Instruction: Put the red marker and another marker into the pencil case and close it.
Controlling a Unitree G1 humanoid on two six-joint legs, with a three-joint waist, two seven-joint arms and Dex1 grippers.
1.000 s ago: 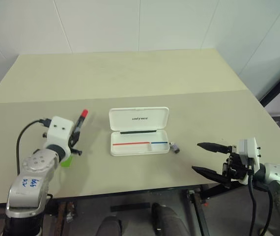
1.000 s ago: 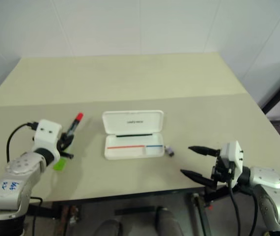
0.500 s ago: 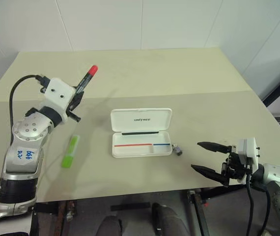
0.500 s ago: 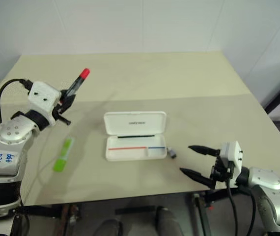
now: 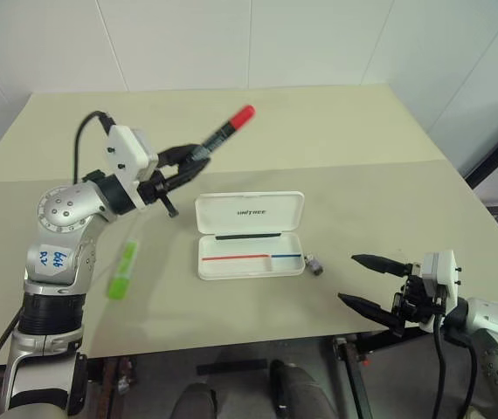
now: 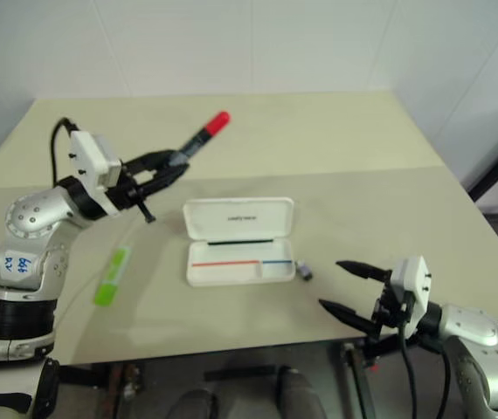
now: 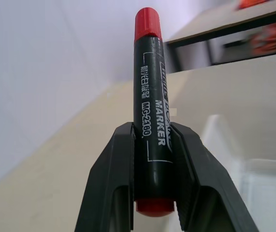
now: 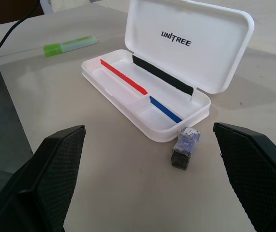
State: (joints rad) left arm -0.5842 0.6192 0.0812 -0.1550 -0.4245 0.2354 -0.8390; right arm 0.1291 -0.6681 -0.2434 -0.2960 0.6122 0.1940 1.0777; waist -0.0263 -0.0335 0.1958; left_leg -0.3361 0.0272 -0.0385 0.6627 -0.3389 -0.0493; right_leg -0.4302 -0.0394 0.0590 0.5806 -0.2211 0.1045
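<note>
Black marker (image 7: 151, 130) (red cap), white case (image 8: 167, 77), green highlighter (image 5: 122, 270), beige table (image 5: 389, 201)

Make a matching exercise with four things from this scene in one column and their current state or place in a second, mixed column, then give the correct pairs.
Things:
1. slim black marker with red cap
2. stubby translucent green highlighter
3. flat white plastic pencil case
4. small grey block

States or places:
A. lying flat on the beige table, apart from the case, on the robot's left
B. open, lid raised, empty tray
C. held in the air by the left pincer
D. on the table next to the case's right end

Pairs: 1-C, 2-A, 3-B, 4-D
</note>
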